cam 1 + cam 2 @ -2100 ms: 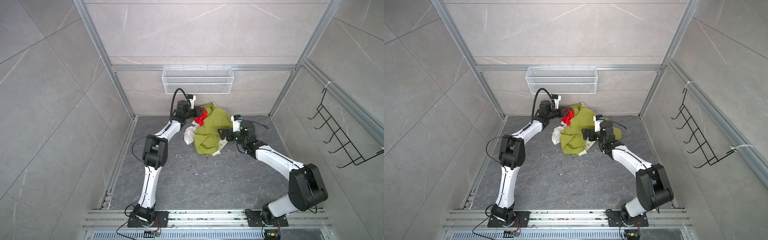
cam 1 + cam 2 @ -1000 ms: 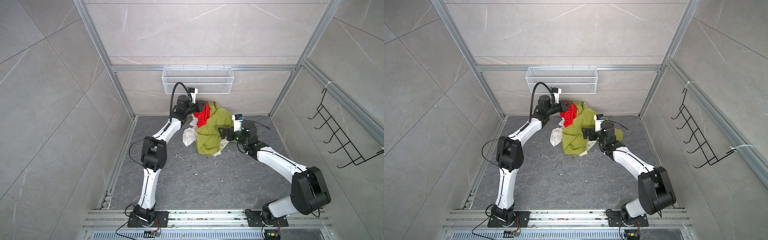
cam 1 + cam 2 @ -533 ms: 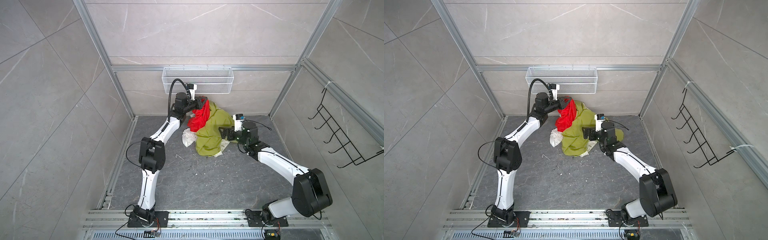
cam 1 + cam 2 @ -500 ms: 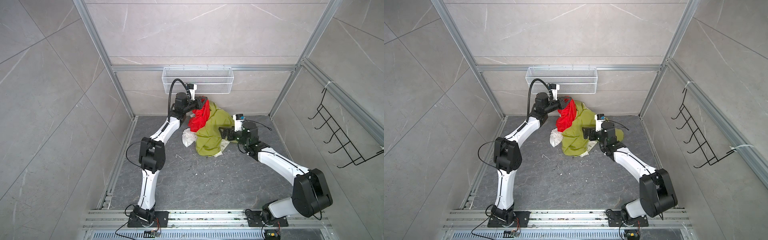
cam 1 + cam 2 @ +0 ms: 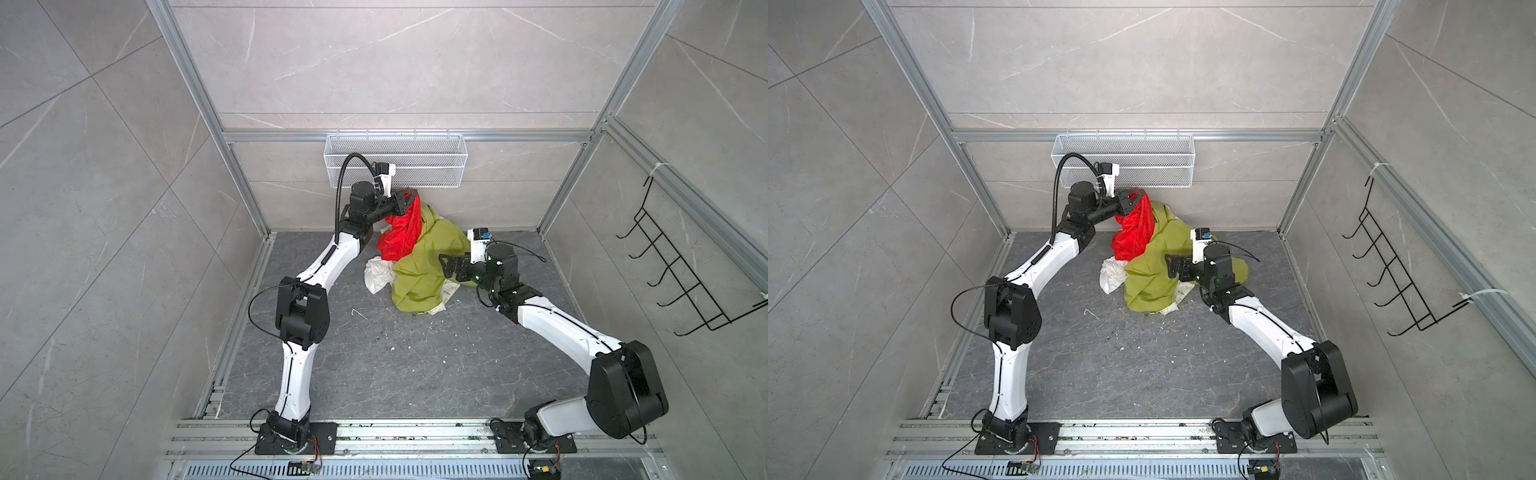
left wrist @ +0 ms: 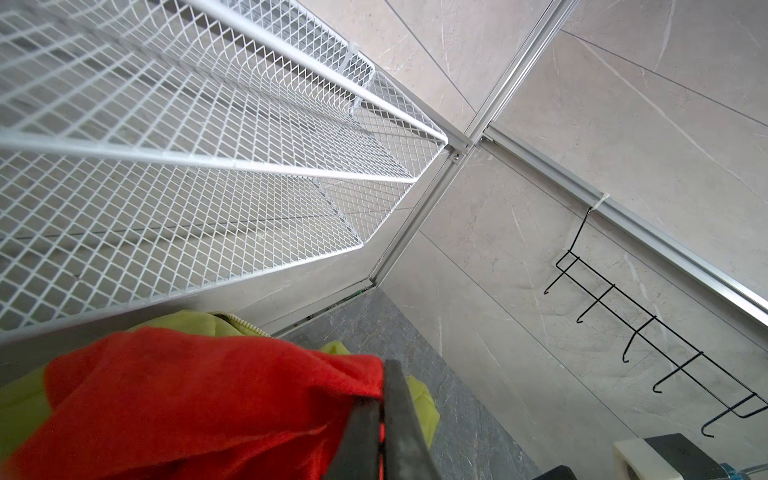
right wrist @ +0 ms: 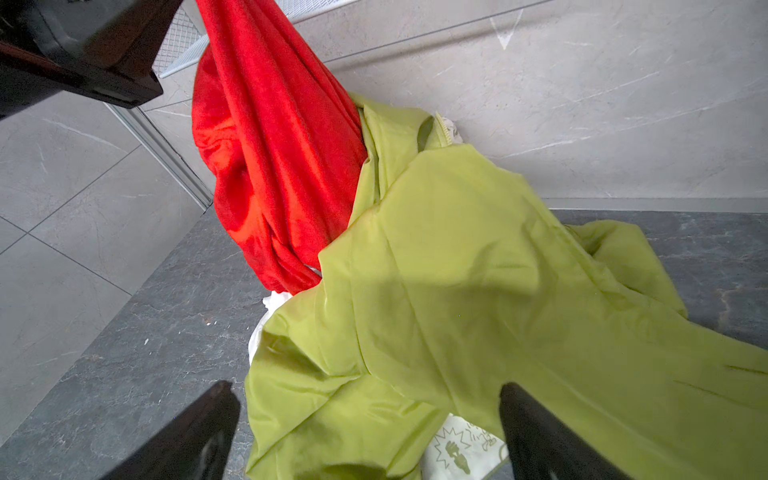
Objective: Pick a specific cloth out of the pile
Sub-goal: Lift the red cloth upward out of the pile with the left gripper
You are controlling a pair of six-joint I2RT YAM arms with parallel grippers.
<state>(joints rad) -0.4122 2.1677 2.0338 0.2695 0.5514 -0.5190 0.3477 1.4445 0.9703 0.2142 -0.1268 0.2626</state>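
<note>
Upper centre, the left gripper (image 5: pixel 410 197) pinched the red cloth (image 5: pixel 400 237); a slow straight lift would best free its tail from the pile (image 5: pixel 422 270), near the wide-open right gripper (image 5: pixel 448 266).

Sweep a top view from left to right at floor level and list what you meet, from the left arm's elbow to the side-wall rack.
left arm's elbow → white cloth → olive-green cloth → right arm's wrist → black wire hook rack
</note>
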